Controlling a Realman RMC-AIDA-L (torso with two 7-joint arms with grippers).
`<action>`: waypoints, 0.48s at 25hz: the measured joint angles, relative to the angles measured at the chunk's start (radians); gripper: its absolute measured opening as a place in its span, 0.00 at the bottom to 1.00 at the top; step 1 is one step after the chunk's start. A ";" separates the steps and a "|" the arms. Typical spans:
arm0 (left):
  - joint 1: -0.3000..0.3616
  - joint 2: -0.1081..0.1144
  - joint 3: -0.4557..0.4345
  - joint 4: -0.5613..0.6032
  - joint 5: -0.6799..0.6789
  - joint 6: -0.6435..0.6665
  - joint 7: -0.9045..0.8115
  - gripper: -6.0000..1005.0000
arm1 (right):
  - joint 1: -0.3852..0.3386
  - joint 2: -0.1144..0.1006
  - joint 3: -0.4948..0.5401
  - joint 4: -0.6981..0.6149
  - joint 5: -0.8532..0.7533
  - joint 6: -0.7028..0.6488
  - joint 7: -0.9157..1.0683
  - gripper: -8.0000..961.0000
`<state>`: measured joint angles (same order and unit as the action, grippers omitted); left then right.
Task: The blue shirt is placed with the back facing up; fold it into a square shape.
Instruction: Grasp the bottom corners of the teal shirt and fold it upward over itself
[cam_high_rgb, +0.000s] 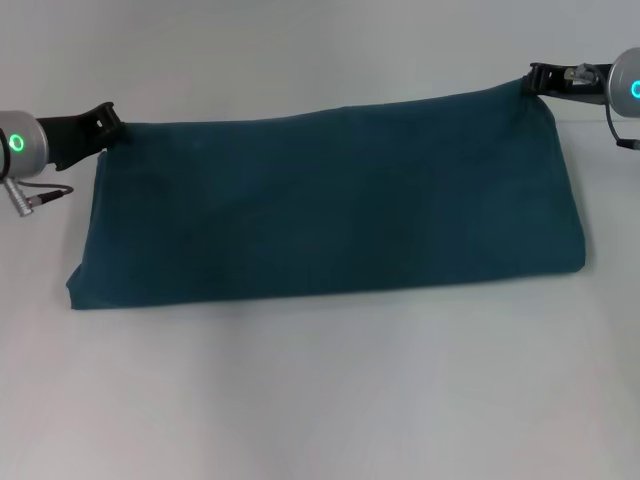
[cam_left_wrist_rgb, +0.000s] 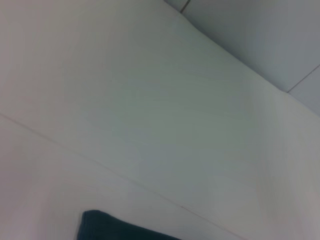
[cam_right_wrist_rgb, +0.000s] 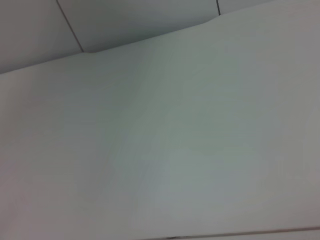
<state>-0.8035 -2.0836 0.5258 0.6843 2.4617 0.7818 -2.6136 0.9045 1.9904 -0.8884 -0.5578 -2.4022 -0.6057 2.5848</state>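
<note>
The near edge of the blue shirt (cam_high_rgb: 330, 215) lies closest to the camera, flat on the white table (cam_high_rgb: 320, 400), with the near left corner spread out a little. At the far left corner, the left gripper (cam_high_rgb: 108, 124) has its dark fingers at the cloth edge, and they seem to pinch it, but I cannot tell for sure whether they are closed on the fabric. At the far right corner, the right gripper (cam_high_rgb: 537, 80) meets the shirt in the same way; the corner is slightly raised there, so a grasp is likely, but this is also not certain. The left wrist view shows only a small dark piece of the shirt on the table.

The shirt now forms a long, wide band with no sleeves or collar showing, so I judge that at least one fold is already made. It is not yet a square: the band must still be folded across its length, probably once or twice.
</note>
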 joint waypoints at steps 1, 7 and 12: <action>0.000 0.000 0.000 -0.003 0.000 -0.003 0.000 0.02 | 0.001 0.000 0.000 0.001 0.000 0.002 0.000 0.04; -0.001 0.000 0.001 -0.009 0.000 -0.011 0.001 0.02 | 0.013 -0.001 -0.001 0.006 -0.027 -0.003 -0.001 0.04; -0.006 0.004 0.016 -0.025 0.000 -0.019 0.009 0.02 | 0.023 -0.011 -0.001 0.014 -0.047 -0.010 0.014 0.04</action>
<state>-0.8100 -2.0800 0.5419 0.6591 2.4621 0.7624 -2.6050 0.9273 1.9790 -0.8891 -0.5441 -2.4487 -0.6160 2.5987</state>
